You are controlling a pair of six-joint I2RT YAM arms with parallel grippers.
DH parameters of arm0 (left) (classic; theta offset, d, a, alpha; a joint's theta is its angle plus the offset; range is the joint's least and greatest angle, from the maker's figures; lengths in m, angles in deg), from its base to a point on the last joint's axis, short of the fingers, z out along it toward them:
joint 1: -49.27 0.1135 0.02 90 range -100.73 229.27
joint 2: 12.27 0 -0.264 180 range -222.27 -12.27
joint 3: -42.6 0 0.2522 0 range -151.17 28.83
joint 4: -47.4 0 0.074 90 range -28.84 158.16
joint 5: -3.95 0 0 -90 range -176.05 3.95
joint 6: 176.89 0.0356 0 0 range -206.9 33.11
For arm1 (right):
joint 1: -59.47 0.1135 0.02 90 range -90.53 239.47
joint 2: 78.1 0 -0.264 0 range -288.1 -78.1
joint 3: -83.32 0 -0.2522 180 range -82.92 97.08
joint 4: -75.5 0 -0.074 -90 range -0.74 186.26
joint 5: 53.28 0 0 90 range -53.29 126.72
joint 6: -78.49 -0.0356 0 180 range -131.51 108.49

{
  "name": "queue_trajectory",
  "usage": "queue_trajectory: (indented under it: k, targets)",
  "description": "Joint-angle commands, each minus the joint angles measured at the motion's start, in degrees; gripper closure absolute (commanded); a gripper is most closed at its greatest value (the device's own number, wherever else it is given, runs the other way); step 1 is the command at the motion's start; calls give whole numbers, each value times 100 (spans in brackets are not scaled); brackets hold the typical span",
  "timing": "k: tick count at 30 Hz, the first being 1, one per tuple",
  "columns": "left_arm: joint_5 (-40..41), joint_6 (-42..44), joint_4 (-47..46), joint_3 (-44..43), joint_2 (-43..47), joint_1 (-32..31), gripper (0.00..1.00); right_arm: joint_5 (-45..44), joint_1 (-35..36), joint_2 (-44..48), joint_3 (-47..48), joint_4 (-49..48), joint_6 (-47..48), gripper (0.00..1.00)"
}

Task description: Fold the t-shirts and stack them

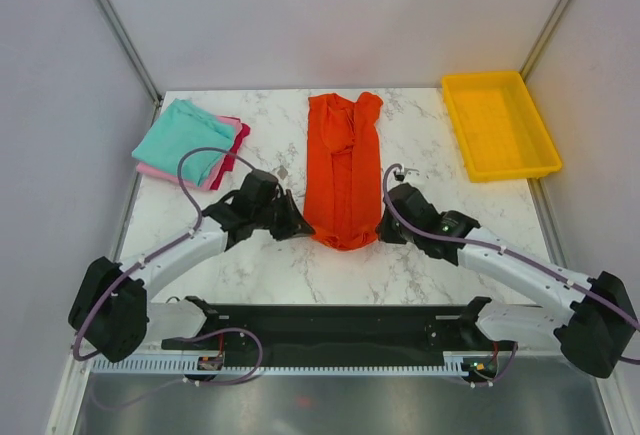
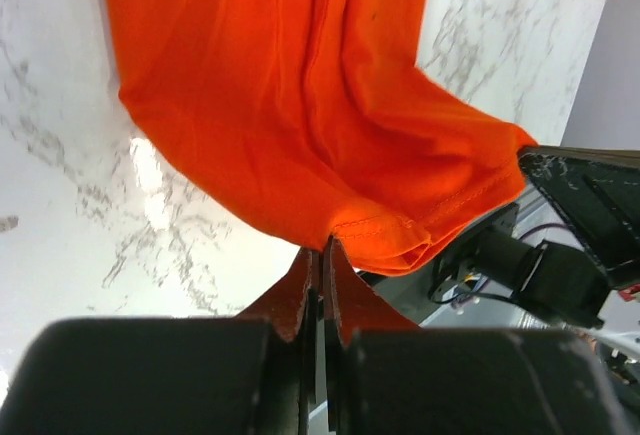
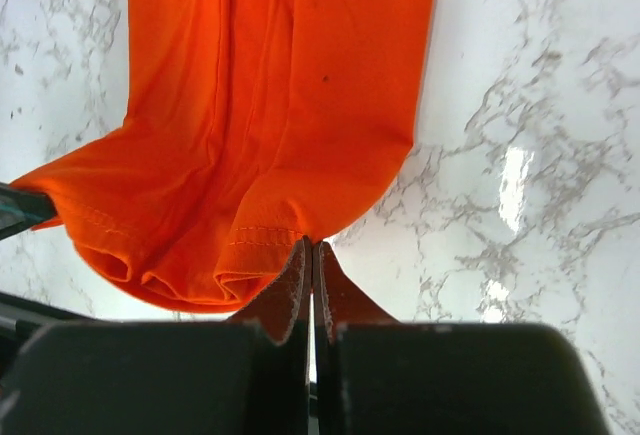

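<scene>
Both arms are down at the near hem of the orange-red t-shirt [image 1: 343,170], which lies as a long narrow strip down the middle of the worktop [image 1: 430,255]. The left pincer [image 1: 297,225] is clenched on the hem's left corner and the right pincer [image 1: 384,225] on its right corner. Each wrist view shows the jaws pressed together with orange cloth nipped at the tips. The sides look folded in already, so the end-to-end fold and the stacking appear to be what is left.

Over at the far left, the teal t-shirt [image 1: 180,140] sits folded on top of the pink and red t-shirts [image 1: 238,141]. That makes four shirts: three apparently done and piled, one in hand. There is one yellow tray [image 1: 497,125], at the far right.
</scene>
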Motion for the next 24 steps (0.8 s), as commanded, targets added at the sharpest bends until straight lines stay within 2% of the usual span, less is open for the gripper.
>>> queue_trajectory:
  k: [1,15,19,24]
  targets:
    - [-280,313,386,-761,-333,178,98,-294,-261,-334,563,231,328,100]
    - [-465,761,889,-3169,-2548,1302,98,-74,-1554,-2452,2752,266,1119,100]
    - [-535,753,818,-4064,-3513,1400,98,40,-1809,-3182,3376,205,1295,100]
    - [-500,665,704,-4664,-3964,1549,98,171,-2116,-3999,4062,56,1409,100]
